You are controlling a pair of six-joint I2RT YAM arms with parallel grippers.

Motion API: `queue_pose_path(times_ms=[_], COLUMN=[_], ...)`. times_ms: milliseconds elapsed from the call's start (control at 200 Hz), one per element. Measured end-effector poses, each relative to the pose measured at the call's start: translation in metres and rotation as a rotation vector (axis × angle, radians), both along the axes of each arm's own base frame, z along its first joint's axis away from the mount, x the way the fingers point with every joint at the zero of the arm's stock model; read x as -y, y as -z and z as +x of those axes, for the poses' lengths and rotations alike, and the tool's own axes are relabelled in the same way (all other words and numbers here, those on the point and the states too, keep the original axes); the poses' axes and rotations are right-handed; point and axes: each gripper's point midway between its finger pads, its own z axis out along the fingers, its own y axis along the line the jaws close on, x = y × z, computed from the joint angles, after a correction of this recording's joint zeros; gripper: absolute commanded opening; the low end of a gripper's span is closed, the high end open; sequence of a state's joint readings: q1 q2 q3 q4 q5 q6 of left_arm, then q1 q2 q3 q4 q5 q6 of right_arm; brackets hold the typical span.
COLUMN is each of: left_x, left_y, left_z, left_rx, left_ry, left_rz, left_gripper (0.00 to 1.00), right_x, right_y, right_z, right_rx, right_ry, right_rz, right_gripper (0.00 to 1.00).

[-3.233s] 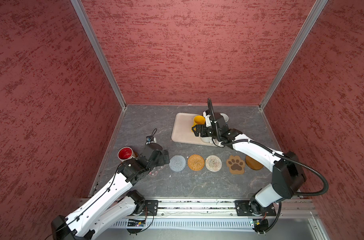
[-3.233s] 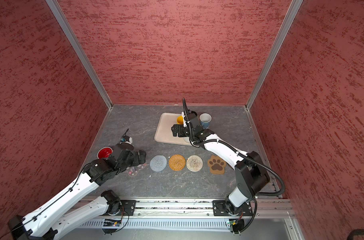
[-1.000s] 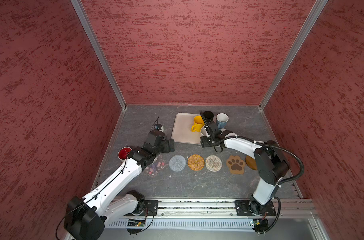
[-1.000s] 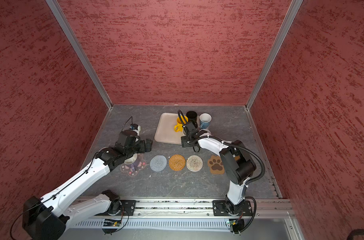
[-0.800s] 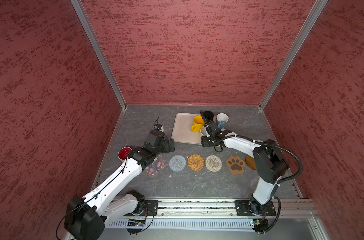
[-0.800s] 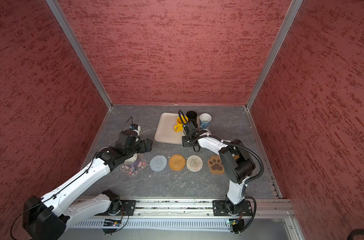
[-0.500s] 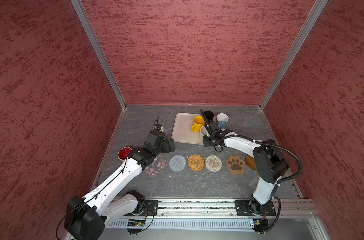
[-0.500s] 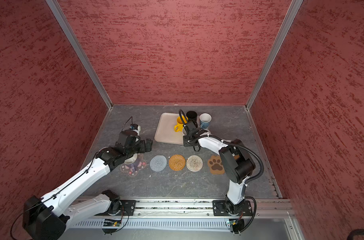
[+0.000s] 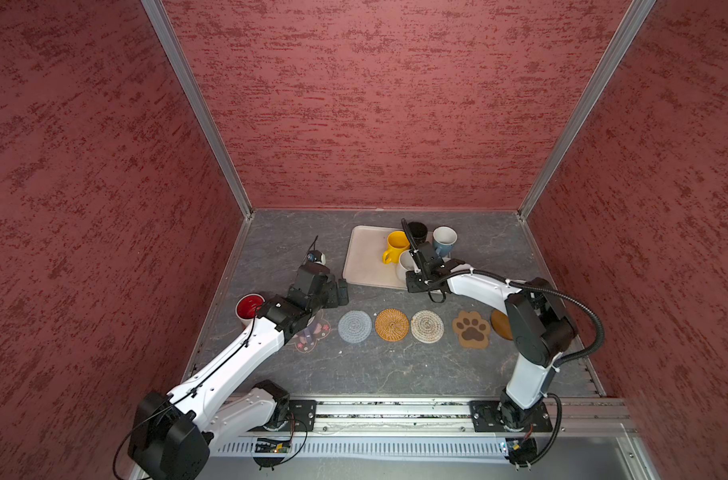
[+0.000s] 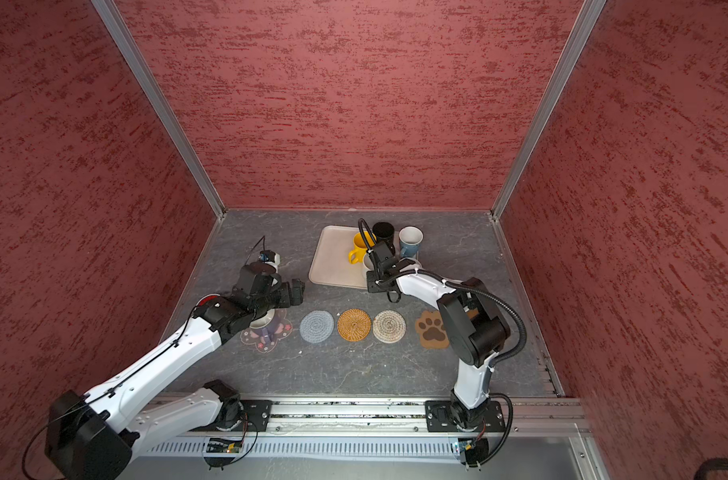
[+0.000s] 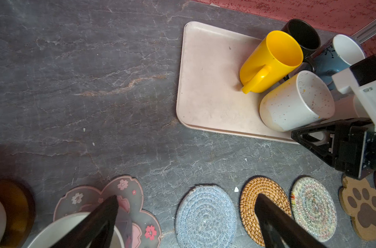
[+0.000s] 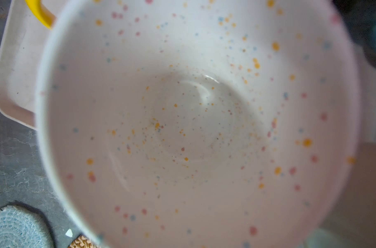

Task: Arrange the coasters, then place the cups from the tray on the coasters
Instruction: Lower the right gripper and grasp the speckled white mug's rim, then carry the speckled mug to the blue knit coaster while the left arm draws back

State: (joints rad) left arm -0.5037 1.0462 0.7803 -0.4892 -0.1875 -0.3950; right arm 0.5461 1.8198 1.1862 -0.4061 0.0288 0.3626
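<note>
The pale tray (image 9: 366,257) holds a yellow cup (image 9: 395,245), a black cup (image 9: 417,230), a light blue cup (image 9: 444,240) and a speckled white cup (image 9: 404,266). My right gripper (image 9: 413,283) is at the tray's front edge, closing on the speckled cup's handle (image 11: 318,140). The cup's inside (image 12: 193,118) fills the right wrist view and hides the fingers. My left gripper (image 9: 340,291) hangs open, empty, beside the pink flower coaster (image 9: 312,338), which carries a white cup (image 10: 262,323). A red-inside cup (image 9: 249,306) sits on a wooden disc (image 11: 15,199).
In a row along the front lie the grey-blue coaster (image 9: 355,326), orange-tan coaster (image 9: 392,325), beige coaster (image 9: 427,326), paw coaster (image 9: 471,329) and a wooden disc (image 9: 499,324), all bare. Red walls enclose the grey table (image 9: 296,241).
The right gripper has come down to the tray's front edge and is closing on the speckled cup's handle. The left arm has moved back a little from the flower coaster and now moves slowly.
</note>
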Motion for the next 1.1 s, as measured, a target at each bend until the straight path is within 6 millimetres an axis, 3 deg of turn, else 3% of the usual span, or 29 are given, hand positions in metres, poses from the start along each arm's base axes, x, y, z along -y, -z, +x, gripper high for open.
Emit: queue_pose_path(times_ms=[85, 205, 541, 827, 1007, 1102], left_x=[-0.001, -0.002, -0.010, -0.014, -0.010, -0.007], left_y=[0.002, -0.001, -0.016, -0.017, -0.018, -0.028], left_z=[0.000, 0.002, 0.005, 0.009, 0.008, 0.010], left_rx=[-0.003, 0.009, 0.061, 0.055, 0.047, 0.055], left_ry=[-0.006, -0.017, -0.048, -0.058, -0.046, -0.038], left_rz=[-0.002, -0.012, -0.043, -0.085, -0.112, -0.126], left_gripper=[0.99, 0.99, 1.00, 1.00, 1.00, 1.00], right_x=[-0.002, -0.002, -0.003, -0.004, -0.007, -0.011], right_y=[0.000, 0.000, -0.002, -0.009, -0.027, -0.038], right_z=[0.001, 0.001, 0.000, -0.014, -0.018, -0.020], right_rx=[0.006, 0.007, 0.005, -0.012, 0.015, 0.039], right_ry=[-0.005, -0.006, -0.010, -0.049, -0.075, -0.099], right_rz=[0.009, 0.009, 0.015, 0.041, 0.073, 0.090], right_gripper=[0.04, 0.00, 0.00, 0.00, 0.00, 0.00])
